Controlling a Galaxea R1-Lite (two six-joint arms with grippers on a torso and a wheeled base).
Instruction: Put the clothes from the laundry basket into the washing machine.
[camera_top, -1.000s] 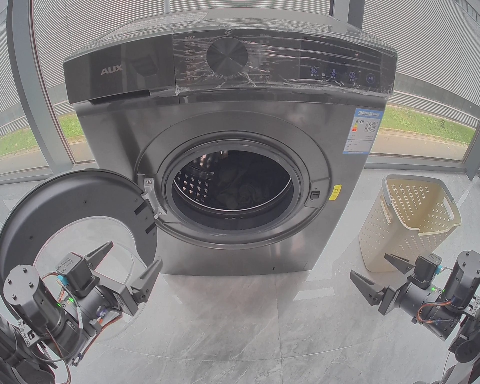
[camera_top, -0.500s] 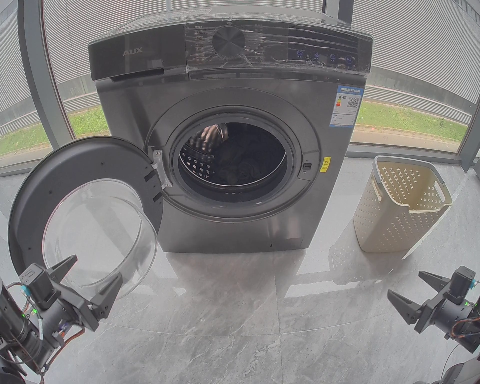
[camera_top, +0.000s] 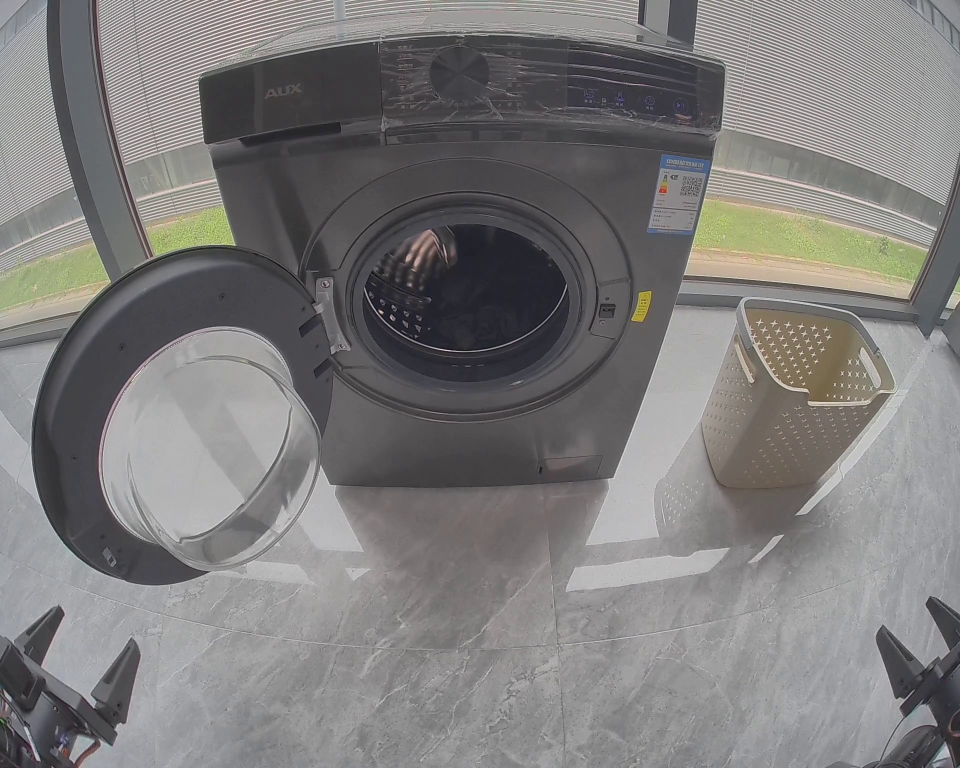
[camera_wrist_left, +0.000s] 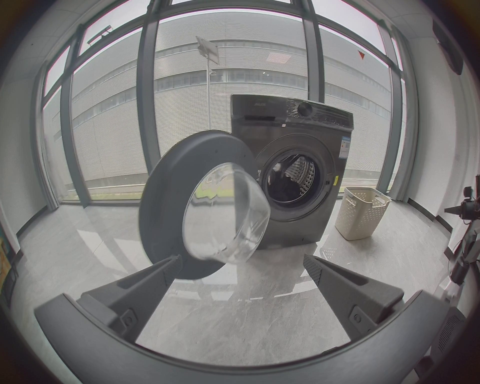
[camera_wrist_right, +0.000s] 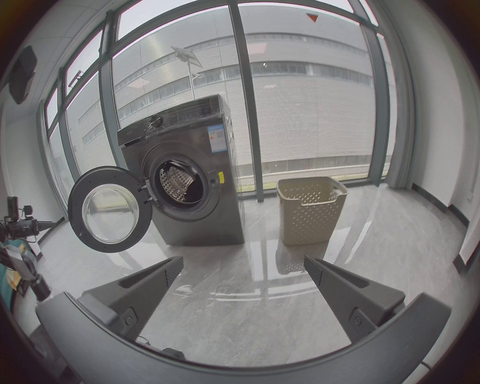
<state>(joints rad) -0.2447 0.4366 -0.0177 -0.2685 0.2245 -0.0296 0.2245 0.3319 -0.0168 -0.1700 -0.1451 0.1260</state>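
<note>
Dark clothes (camera_top: 478, 328) seemingly lie inside washing machine (camera_top: 450, 455), left gripper (camera_top: 88, 640) and right gripper (camera_top: 912, 625) jaws apart

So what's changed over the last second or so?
The head camera has pulled back from the washing machine, shifting the whole view. Both arms drew back too: left gripper and right gripper now sit at the bottom corners, still open and empty. Nothing grasped or released. Door open, dark clothes in the drum, laundry basket in place, as before.
</note>
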